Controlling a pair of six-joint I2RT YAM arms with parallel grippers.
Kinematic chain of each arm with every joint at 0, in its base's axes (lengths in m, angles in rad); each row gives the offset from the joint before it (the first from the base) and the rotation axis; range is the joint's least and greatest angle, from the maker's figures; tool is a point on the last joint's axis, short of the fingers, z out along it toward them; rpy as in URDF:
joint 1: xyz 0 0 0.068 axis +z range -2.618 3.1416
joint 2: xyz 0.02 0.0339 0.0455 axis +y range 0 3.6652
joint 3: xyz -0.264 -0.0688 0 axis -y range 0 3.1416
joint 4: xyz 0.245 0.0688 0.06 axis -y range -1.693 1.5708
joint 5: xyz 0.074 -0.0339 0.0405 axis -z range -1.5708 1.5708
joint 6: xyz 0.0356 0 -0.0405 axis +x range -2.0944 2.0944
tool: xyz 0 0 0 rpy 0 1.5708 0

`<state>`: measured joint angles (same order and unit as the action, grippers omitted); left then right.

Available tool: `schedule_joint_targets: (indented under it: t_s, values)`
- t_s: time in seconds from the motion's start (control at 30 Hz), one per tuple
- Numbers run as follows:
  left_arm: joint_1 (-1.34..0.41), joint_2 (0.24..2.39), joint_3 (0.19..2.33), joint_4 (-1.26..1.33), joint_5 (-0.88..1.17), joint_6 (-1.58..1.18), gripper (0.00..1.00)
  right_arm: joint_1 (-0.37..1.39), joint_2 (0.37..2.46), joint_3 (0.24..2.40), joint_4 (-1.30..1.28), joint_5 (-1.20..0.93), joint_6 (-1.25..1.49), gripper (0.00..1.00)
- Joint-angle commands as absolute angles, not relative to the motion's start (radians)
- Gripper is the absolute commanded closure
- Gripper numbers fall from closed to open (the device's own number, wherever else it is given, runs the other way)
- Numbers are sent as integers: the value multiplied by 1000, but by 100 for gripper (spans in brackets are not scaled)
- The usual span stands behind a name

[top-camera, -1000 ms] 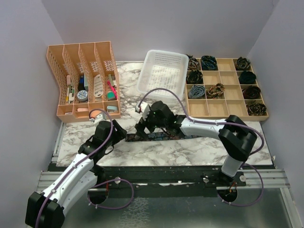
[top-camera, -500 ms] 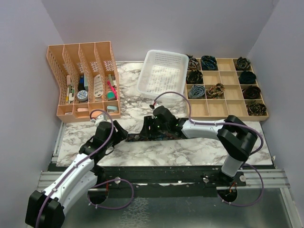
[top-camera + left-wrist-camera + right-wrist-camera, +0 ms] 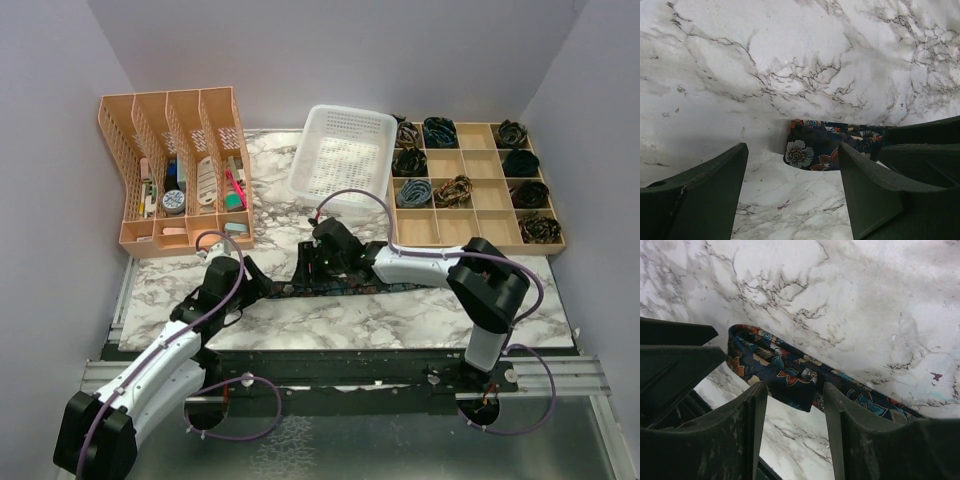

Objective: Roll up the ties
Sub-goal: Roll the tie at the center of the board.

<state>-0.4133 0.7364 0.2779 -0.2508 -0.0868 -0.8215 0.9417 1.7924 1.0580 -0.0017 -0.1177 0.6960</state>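
One tie, dark navy with red, blue and white flowers, lies flat and lengthwise across the marble table. My left gripper is open at its left end. In the left wrist view the tie's end lies just past the open left gripper, partly behind the right finger. My right gripper is open just right of that, low over the tie. In the right wrist view a folded-over end of the tie lies at the tips of the open right gripper. The tie runs off to the right.
An orange file organiser stands at the back left. A white basket is at the back centre. A wooden compartment tray at the back right holds several rolled ties. The left gripper's fingers show at the left of the right wrist view.
My right gripper has shifted right and then back a little left and lower over the tie's left part. My left gripper has barely moved.
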Motion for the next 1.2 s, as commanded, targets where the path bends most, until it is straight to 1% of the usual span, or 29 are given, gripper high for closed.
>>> schedule_joint_targets:
  t_s: [0.0, 0.4, 0.63, 0.73, 1.1, 1.17]
  values:
    - [-408, 746, 264, -225, -55, -798, 26, 953, 1847, 1106, -94, -100, 668, 47]
    - [-408, 748, 257, -221, -47, -787, 28, 963, 1882, 1115, -176, 37, 685, 48]
    - [-408, 756, 232, -149, 28, -766, 28, 965, 1901, 1124, -198, 54, 680, 49]
    - [-408, 765, 223, -119, 43, -764, 29, 964, 1910, 1120, -204, 62, 680, 52]
    - [-408, 850, 185, -4, 101, -772, 35, 966, 1914, 1114, -204, 69, 676, 55]
    - [-408, 863, 181, -4, 96, -768, 39, 966, 1914, 1114, -206, 69, 676, 55]
